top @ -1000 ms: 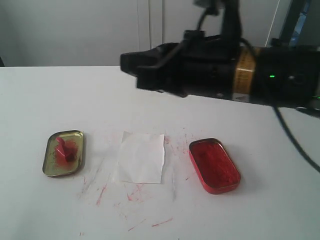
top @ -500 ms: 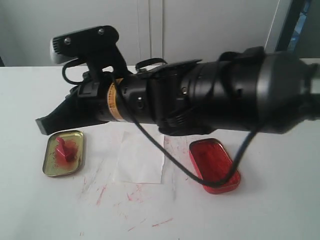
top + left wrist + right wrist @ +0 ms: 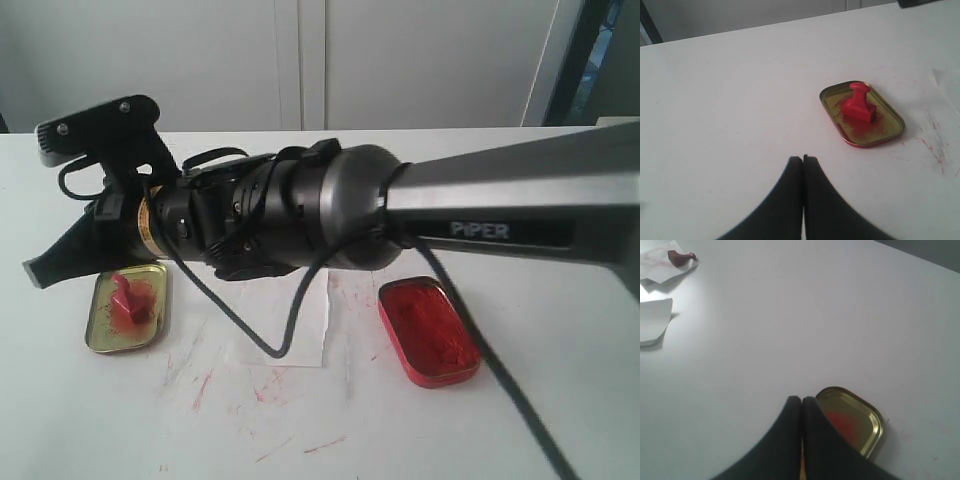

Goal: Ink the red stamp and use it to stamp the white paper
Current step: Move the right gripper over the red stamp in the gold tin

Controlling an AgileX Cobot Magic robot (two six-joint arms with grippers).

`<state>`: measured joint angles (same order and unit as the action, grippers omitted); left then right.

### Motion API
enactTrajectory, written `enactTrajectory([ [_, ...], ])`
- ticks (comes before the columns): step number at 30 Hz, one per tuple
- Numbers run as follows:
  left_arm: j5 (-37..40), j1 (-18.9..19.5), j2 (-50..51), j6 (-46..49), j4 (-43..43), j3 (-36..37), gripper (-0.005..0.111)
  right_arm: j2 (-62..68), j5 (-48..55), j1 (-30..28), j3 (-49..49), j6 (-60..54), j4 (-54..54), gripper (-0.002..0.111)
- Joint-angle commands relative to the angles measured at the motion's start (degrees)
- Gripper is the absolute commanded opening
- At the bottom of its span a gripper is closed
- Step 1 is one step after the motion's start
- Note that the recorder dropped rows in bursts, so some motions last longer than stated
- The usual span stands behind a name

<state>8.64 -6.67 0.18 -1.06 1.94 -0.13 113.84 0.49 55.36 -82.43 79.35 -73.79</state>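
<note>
**Going for the stamp, nothing picked up yet**

Our right gripper [image 3: 801, 401] hangs over the left side of the table [image 3: 90, 430], just above the gold tin [image 3: 100, 328], with its fingers pressed together and holding nothing. The red stamp [image 3: 128, 300] stands knob-up inside that tin, close to the tips but not touching them. Our left gripper [image 3: 803, 160] is closed and empty too, facing the same tin from a little way off. The white paper [image 3: 305, 330] lies in the middle, partly hidden under the arm, and the red ink tin [image 3: 440, 381] sits to the right, well apart from the stamp. We reckon we're on the pick-up step. Next the jaws need to open, line up on the knob, drop down and close on it. Then we can carry it across to the ink.
</note>
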Motion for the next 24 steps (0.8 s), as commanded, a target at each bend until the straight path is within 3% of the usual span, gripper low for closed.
enactTrajectory([
  [1,-0.06,-0.44,-0.18,-0.20,-0.01,0.13,0.000,3.64,-0.88,0.06,-1.86,-4.05,-0.75,0.000],
  [4,-0.06,-0.44,-0.18,-0.20,-0.01,0.13,0.000,5.37,-2.61,0.06,-2.16,-4.80,-0.75,0.003],
  [7,-0.06,-0.44,-0.18,-0.20,-0.01,0.13,0.000,7.05,-6.61,0.06,-2.16,-8.17,-0.75,0.014],
  [15,-0.06,-0.44,-0.18,-0.20,-0.01,0.13,0.000,11.47,-6.57,-0.05,-2.98,-15.70,-0.75,0.073],
  [24,-0.06,-0.44,-0.18,-0.20,-0.01,0.13,0.000,16.60,-0.49,-0.05,-9.90,-16.21,-0.51,0.074],
])
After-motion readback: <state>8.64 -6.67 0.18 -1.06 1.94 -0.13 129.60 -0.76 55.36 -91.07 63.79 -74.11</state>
